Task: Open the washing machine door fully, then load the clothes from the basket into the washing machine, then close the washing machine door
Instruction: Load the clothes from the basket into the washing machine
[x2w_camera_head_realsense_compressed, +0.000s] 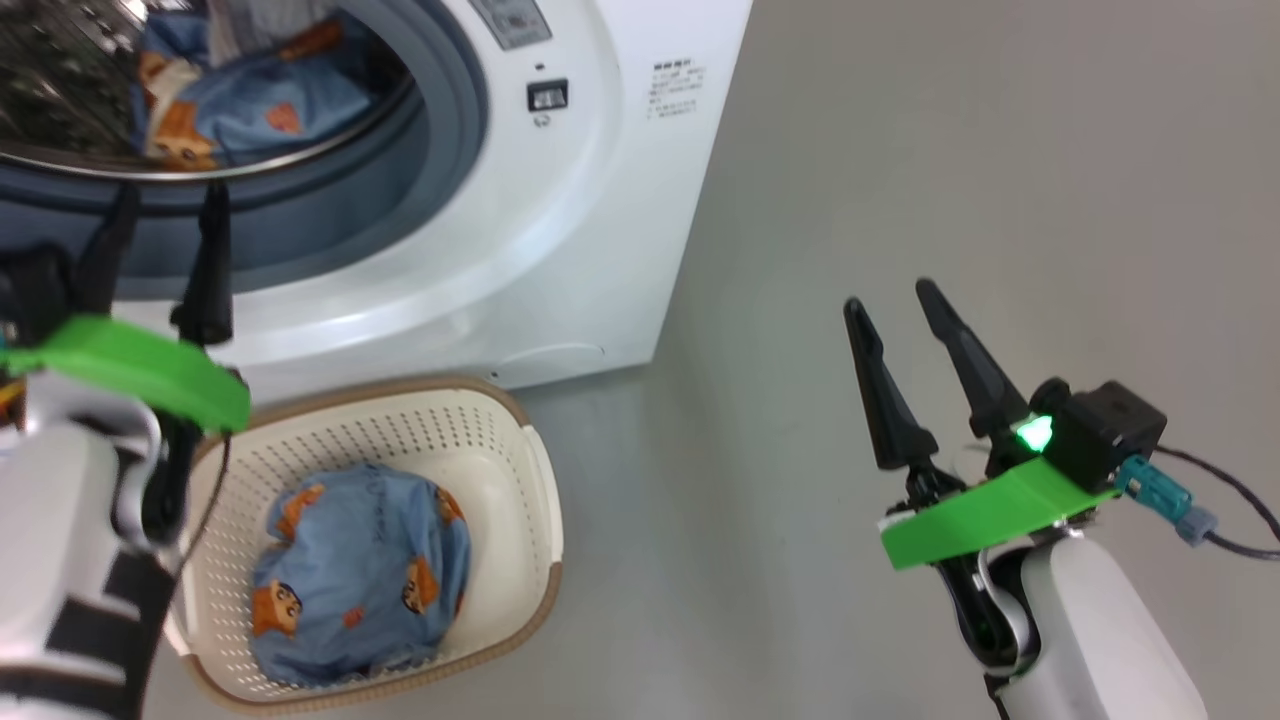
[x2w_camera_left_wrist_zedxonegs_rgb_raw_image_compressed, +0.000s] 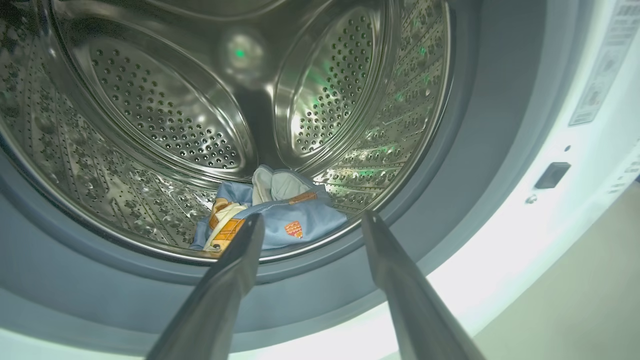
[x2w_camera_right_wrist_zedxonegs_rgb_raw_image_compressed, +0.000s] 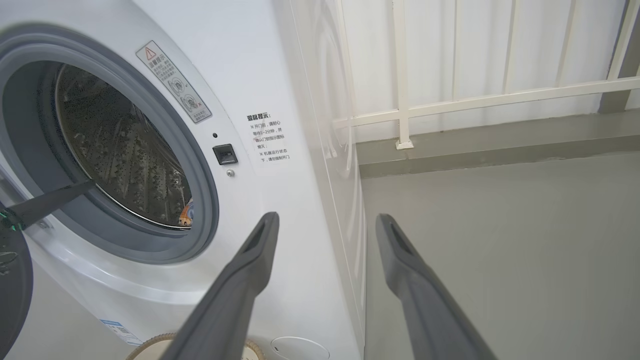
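Left gripper (x2w_camera_head_realsense_compressed: 168, 200) hovering at washing machine (x2w_camera_head_realsense_compressed: 620, 200) mouth, jaws apart, empty. Right gripper (x2w_camera_head_realsense_compressed: 890, 297) hanging over floor (x2w_camera_head_realsense_compressed: 950, 150), spread, empty. Clothes (x2w_camera_head_realsense_compressed: 360, 580) lying in basket (x2w_camera_head_realsense_compressed: 545, 520) and drum (x2w_camera_left_wrist_zedxonegs_rgb_raw_image_compressed: 150, 100).

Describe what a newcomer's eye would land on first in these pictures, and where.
The open washing machine dominates the head view's upper left, a blue cartoon-print garment lying in its shiny steel drum. Below it on the floor sits the cream basket with a second such garment bundled inside. The left pincer hangs open at the drum's mouth; the right pincer is open over the floor.
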